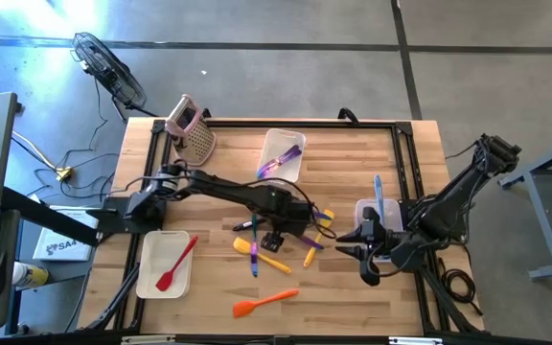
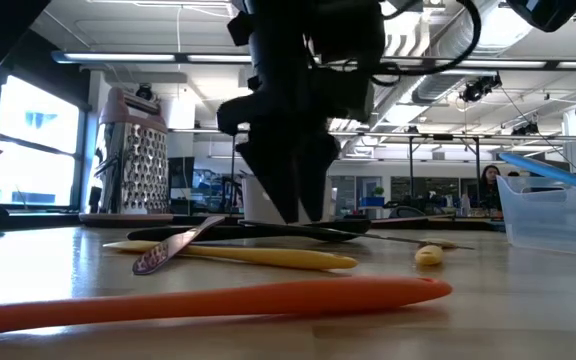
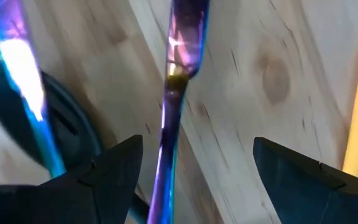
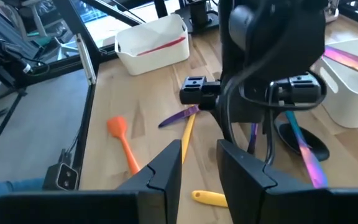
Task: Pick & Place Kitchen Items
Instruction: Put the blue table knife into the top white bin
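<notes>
A few utensils are binned already, but plenty are left on the counter (image 1: 353, 292). The left gripper (image 1: 272, 241) is spread over an iridescent utensil (image 3: 166, 143), nothing pinched.

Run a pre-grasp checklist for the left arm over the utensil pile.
1. Left end effector open: ok.
2. Iridescent utensil between its fingers: ok.
3. Utensil alone in the gap: cannot tell; a blue one and a black spoon lie just beside.
4. Fingers down at table level: not yet, low view shows them above the pile.
5. Right end effector clear of the pile: ok, parked near the blue-spatula bin.
6. Target bin known: cannot tell.
</notes>
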Robot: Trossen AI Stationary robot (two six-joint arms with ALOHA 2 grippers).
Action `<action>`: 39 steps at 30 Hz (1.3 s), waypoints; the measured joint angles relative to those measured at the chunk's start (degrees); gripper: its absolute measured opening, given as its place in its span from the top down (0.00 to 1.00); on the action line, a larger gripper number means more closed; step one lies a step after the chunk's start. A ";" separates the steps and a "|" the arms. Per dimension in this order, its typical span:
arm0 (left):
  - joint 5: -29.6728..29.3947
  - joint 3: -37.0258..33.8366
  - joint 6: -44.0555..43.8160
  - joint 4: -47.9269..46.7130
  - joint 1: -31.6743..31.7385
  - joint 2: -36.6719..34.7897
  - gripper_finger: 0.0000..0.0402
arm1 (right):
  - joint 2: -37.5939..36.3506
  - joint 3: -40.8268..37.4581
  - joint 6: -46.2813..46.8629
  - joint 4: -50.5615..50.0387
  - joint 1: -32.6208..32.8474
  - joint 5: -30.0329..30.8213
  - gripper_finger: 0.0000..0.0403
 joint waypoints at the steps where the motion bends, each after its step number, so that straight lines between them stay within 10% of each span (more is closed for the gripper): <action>1: 0.00 0.00 0.00 0.63 0.00 0.41 0.25 | 0.10 0.00 0.01 0.19 0.00 -0.13 0.77; 26: 7.26 0.13 2.54 1.59 1.18 3.36 0.28 | 0.33 0.00 -0.19 0.93 0.00 -1.16 0.77; 39: 6.95 0.11 2.77 2.26 1.29 3.52 0.81 | 0.33 0.00 -0.19 0.91 0.00 -1.16 0.77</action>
